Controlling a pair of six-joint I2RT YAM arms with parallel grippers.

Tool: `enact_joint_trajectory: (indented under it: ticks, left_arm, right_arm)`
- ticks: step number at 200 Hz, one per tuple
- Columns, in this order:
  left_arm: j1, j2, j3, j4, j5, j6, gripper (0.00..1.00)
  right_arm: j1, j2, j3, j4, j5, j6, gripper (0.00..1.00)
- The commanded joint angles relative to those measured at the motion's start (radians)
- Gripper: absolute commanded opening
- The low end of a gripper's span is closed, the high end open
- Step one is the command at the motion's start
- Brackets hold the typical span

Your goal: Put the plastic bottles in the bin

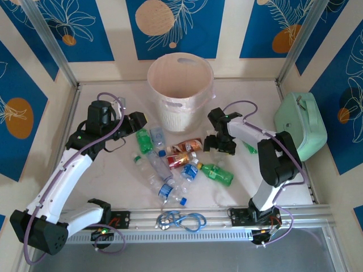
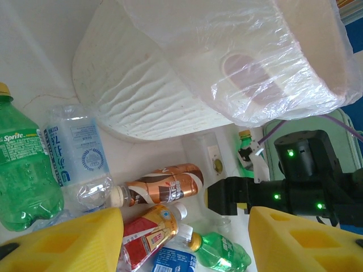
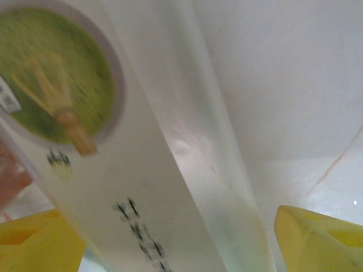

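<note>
Plastic bottles (image 1: 178,160): lay heaped mid-surface, just before the bin (image 1: 177,107) at the far edge. Left gripper (image 2: 187,226): jaws stood apart, empty. Right gripper (image 3: 181,238): jaws stood parted astride a pale bottle (image 3: 142,170).

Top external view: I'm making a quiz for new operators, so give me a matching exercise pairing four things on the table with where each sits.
Things:
1. round white wavy-textured plastic bin
2. mint-green hard case
3. brown-labelled plastic bottle
4. blue loops

Places:
A. near edge, on the metal rail
B. far right side
C. far middle
D. centre, lying on its side

Pairs: 1-C, 2-B, 3-D, 4-A
</note>
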Motion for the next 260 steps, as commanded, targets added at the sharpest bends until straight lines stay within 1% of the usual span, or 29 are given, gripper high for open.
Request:
enact_joint_trajectory:
  ticks: [1,29,53,86,107,146,174,207,234,260]
  left_arm:
    - [0.016,-0.01,-0.003,0.016,0.023,-0.003,0.6]
    - [0.017,-0.013,-0.008,0.014,0.019,-0.001,0.6]
    - [0.017,-0.011,-0.015,0.02,0.02,-0.004,0.6]
    - [0.019,-0.008,-0.015,0.031,0.024,-0.009,0.6]
    - [0.018,-0.011,-0.011,0.029,0.023,-0.008,0.6]
    - [0.022,-0.024,-0.013,0.017,0.012,-0.001,0.6]
    - [0.026,-0.03,-0.013,0.015,0.007,-0.002,0.6]
    - [0.028,-0.03,-0.012,0.023,0.008,-0.009,0.6]
    - [0.027,-0.031,-0.011,0.027,0.007,-0.012,0.6]
    - [0.028,-0.03,-0.015,0.024,0.002,-0.014,0.6]
  right_arm:
    - [-0.006,0.036,0.032,0.001,0.029,-0.028,0.8]
    - [-0.012,0.034,0.018,0.011,0.035,-0.025,0.69]
    - [-0.013,0.006,-0.003,0.009,0.047,-0.02,0.62]
    - [-0.021,-0.061,-0.019,-0.013,0.082,-0.011,0.57]
    - [-0.035,-0.12,-0.018,-0.035,0.089,-0.001,0.56]
    - [-0.044,-0.268,0.04,-0.115,0.087,0.021,0.55]
    - [-0.044,-0.372,0.143,-0.183,0.077,0.029,0.55]
    - [-0.021,-0.429,0.331,-0.249,0.077,0.026,0.54]
    - [0.004,-0.415,0.493,-0.251,0.036,0.022,0.54]
    - [0.027,-0.33,0.674,-0.239,-0.026,0.01,0.54]
